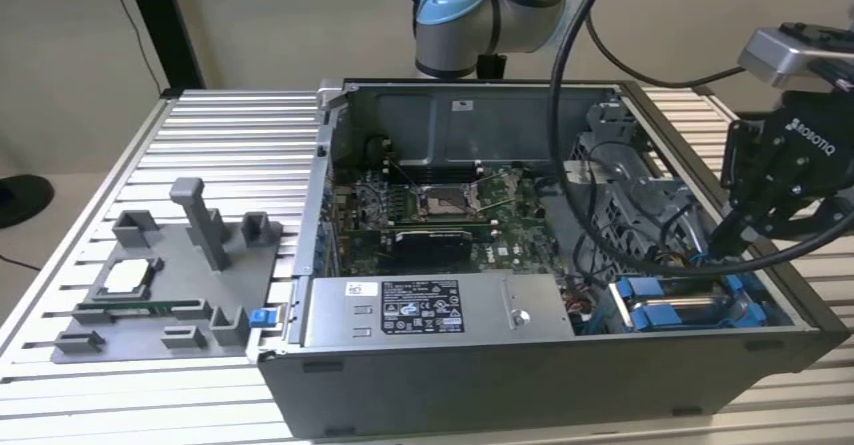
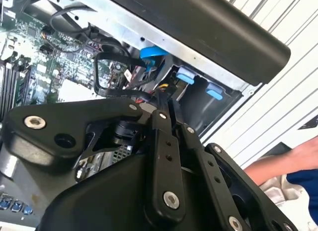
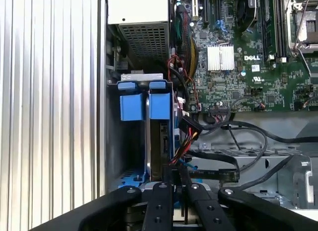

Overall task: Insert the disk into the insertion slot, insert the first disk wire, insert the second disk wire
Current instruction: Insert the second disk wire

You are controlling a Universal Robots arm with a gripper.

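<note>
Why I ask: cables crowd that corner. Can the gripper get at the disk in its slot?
Likely yes: the gripper sits right at the disk; wires run beside, not across.

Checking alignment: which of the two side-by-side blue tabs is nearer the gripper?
The blue tab on the motherboard side; the gripper is nearly in line with it, while the other tab lies toward the ribbed table.

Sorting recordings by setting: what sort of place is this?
Probably a robotics lab workbench set up for computer assembly: an open desktop computer case sits on a ribbed metal table, a grey parts fixture lies beside it, and a robot arm reaches over it.
</note>
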